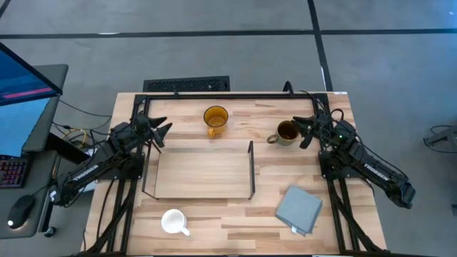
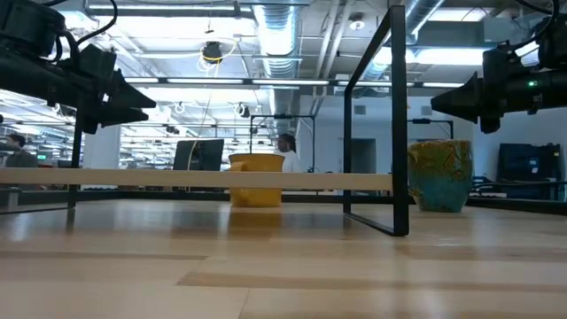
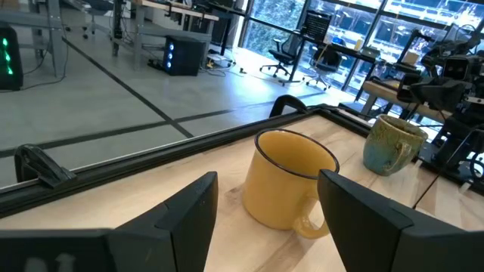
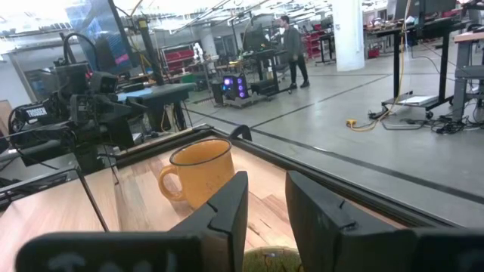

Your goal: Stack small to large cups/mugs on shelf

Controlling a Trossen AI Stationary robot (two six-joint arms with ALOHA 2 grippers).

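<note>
Open-plan robotics lab or industrial workspace. Evidence: polished grey concrete floor [image 1: 214, 50] marked with dark lines; exposed silver ductwork [image 2: 275, 31] and strip lighting overhead; rows of office chairs [image 3: 286, 51] and desks along big windows; a lit computer tower [image 3: 181, 54] on the floor; a monitor [image 1: 21, 96] and keyboard at 9 o'clock off the bench [image 1: 214, 218]; a person [image 4: 291, 47] standing far back.

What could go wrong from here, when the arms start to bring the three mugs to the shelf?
1. The right gripper, open, sits just beside the olive-brown mug; a small misalignment may tip it.
2. The shelf has an upright black wire end facing that mug, so a low carry may hit the frame.
3. The small white mug stands upright near the front edge, so it may tip when grasped.
</note>
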